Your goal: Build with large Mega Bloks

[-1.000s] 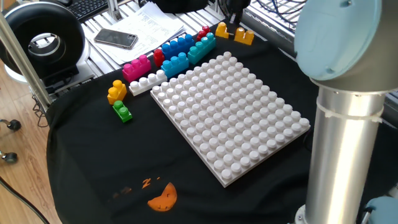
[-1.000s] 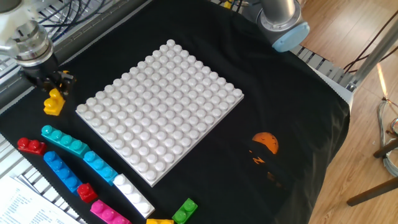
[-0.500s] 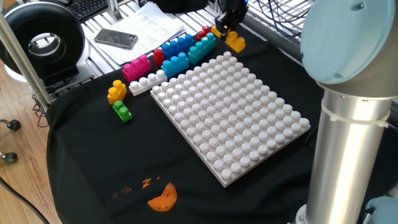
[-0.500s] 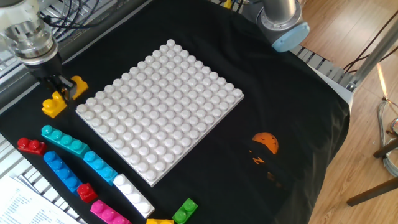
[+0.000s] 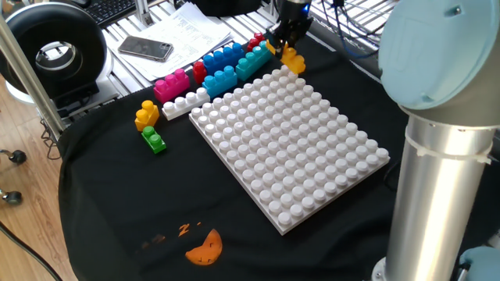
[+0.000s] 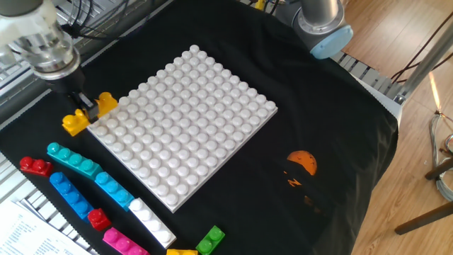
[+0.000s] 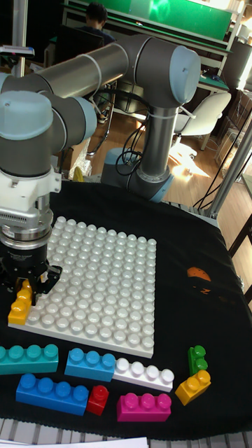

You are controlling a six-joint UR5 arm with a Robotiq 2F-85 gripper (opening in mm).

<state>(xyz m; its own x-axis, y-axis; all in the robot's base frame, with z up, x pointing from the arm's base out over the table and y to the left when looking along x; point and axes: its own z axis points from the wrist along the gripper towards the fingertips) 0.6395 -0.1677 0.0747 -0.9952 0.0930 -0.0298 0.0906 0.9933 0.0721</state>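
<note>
A black cloth (image 6: 340, 106) with an orange printed mark (image 6: 303, 163) covers the table, and a large white studded plastic baseplate (image 6: 180, 120) lies flat in the middle of it. Beyond the cloth's far edge in one fixed view sit a dark smartphone (image 5: 145, 48) on printed papers (image 5: 187, 35) and a black round device (image 5: 56, 48); the tall fixed view shows a workshop behind (a seated person at a green-topped bench).

The grey-and-blue robot arm (image 7: 105, 66) reaches over from its base at the table's edge and points its two-finger gripper (image 7: 25, 285) straight down at the baseplate's corner. The fingers are pinched on a long orange-yellow plastic brick (image 6: 89, 113), gripping it about its middle, so one end sticks out on each side. The brick hangs tilted, one end over the baseplate's edge studs and the other out over the cloth; whether it touches the studs I cannot tell.

Along the cloth beside the baseplate lie the loose bricks: a long cyan brick (image 7: 29, 358), a long blue brick (image 7: 52, 393), a shorter blue brick (image 7: 91, 364) touching a white brick (image 7: 143, 374), two small red bricks (image 7: 99, 399), a pink brick (image 7: 143, 407), a small green brick (image 7: 197, 359) and a small orange-yellow brick (image 7: 193, 386).
</note>
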